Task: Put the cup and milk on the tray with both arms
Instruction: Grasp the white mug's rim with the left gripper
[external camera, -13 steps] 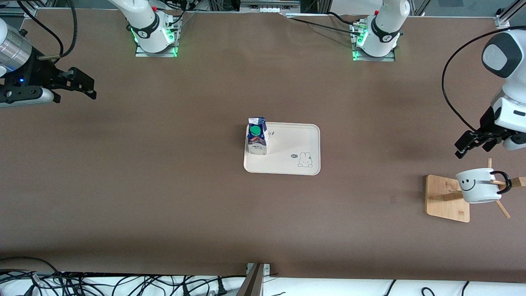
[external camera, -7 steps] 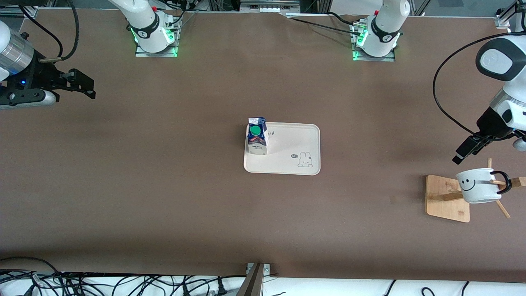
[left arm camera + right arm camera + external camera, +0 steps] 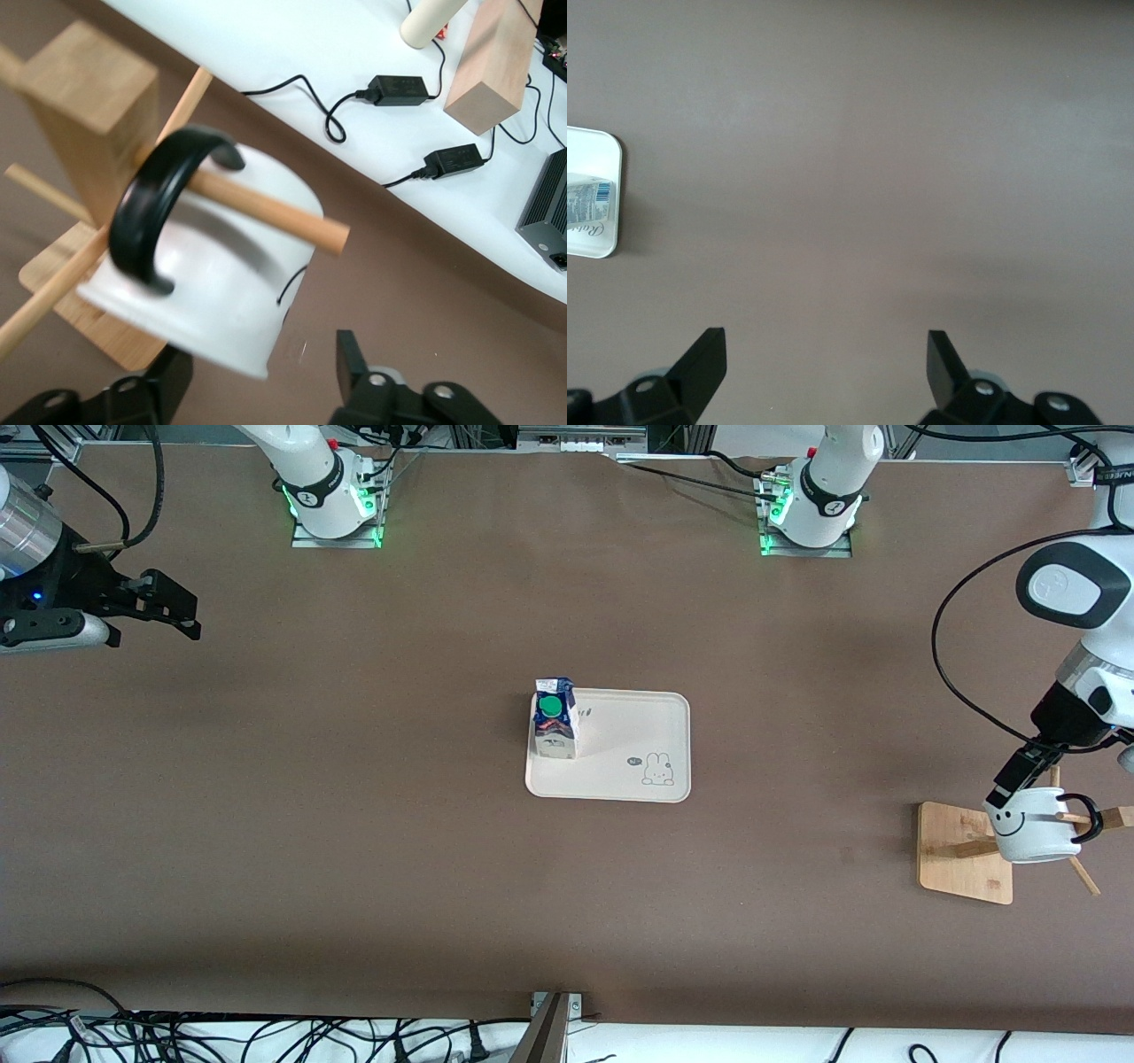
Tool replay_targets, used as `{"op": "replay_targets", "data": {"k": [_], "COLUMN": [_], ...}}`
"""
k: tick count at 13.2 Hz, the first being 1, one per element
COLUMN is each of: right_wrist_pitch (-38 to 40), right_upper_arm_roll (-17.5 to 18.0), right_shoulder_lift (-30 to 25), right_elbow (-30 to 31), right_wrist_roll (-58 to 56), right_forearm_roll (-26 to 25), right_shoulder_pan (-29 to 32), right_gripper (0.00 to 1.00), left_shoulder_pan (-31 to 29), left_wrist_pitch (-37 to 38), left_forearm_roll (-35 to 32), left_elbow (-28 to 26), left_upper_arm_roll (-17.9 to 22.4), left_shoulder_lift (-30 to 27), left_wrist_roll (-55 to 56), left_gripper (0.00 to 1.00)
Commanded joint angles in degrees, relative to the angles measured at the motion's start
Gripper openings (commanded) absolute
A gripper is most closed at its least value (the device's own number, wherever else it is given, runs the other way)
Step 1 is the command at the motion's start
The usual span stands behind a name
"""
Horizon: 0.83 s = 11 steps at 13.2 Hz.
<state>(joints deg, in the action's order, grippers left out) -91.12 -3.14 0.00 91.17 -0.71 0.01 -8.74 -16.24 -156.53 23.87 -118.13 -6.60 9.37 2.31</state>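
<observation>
White cup [image 3: 1030,831] on wooden rack [image 3: 964,853]; left gripper [image 3: 266,376] wide, straddling its rim. Next: close, lift off peg [image 3: 266,211]. Milk [image 3: 554,722] already on tray [image 3: 633,735]; right gripper [image 3: 168,607] wide, waiting.

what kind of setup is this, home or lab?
Most likely a robotics lab bench. Two Franka arm bases are bolted to a brown-covered table, loose cables run along its edge, and power adapters lie on a white surface beside it. The milk carton, tray and smiley mug look like staged props.
</observation>
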Motion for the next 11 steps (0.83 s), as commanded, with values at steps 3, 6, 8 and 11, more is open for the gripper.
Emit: {"op": "replay_targets", "data": {"k": [3, 6, 8, 11], "right_wrist_pitch": [-0.46, -1.24, -1.34, -1.34], "right_upper_arm_roll": [0.68, 0.68, 0.68, 0.68], "right_shoulder_lift": [1.05, 1.05, 1.05, 1.05], "right_elbow": [-1.61, -1.61, -1.61, -1.52], "right_wrist_roll": [0.62, 0.62, 0.62, 0.62], "right_forearm_roll": [-0.10, -0.10, -0.02, -0.01], "right_shoulder_pan": [0.65, 0.65, 0.65, 0.65], "right_gripper": [1.00, 1.00, 1.00, 1.00], "left_shoulder_pan": [-0.46, -0.55, -0.55, -0.55], "left_wrist_pitch": [0.09, 0.26, 1.31, 6.94], "left_forearm_roll": [2.68, 2.76, 2.76, 1.89], "left_elbow": [5.45, 4.49, 3.87, 4.31], "left_upper_arm_roll": [-0.34, -0.34, -0.34, -0.25], "left_shoulder_lift": [3.90, 3.38, 2.68, 1.27], "left_wrist_roll": [-4.15, -5.91, -5.74, -5.73], "left_gripper": [0.39, 0.29, 0.07, 0.06]}}
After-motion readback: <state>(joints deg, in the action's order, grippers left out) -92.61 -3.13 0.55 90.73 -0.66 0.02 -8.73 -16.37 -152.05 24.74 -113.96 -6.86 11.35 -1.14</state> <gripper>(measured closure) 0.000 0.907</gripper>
